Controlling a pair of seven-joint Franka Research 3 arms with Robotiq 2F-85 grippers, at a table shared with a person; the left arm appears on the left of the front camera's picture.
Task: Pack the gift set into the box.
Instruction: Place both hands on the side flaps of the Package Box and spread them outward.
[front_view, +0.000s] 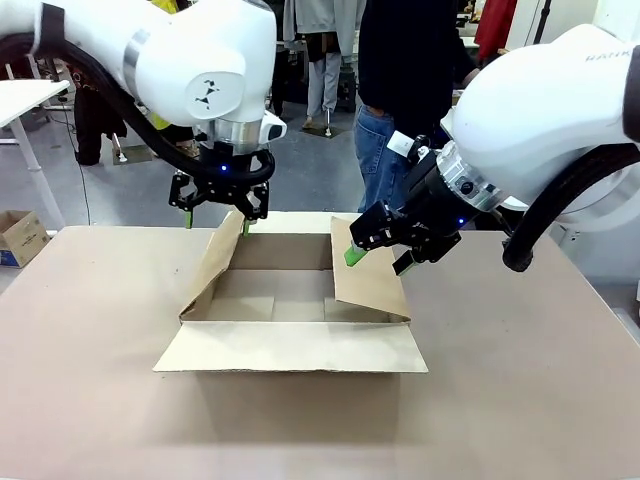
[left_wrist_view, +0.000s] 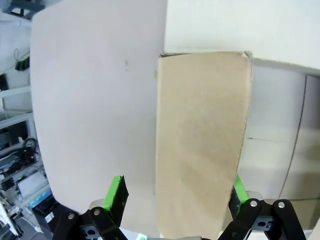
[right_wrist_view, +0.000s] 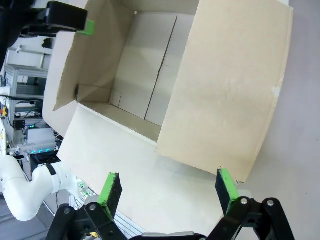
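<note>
One brown corrugated cardboard box (front_view: 290, 350), two pincers: left pincer (front_view: 218, 220) and right pincer (front_view: 378, 260) both gape wide, empty, a flap just ahead of each.

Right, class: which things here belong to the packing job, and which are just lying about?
Belong to the job:
- the box, flaps open
- the left gripper, open, with the box's left flap between its fingers
- the right gripper, open at the right flap

Just about:
- the small cardboard box beside the table
- the person standing at the far side
</note>
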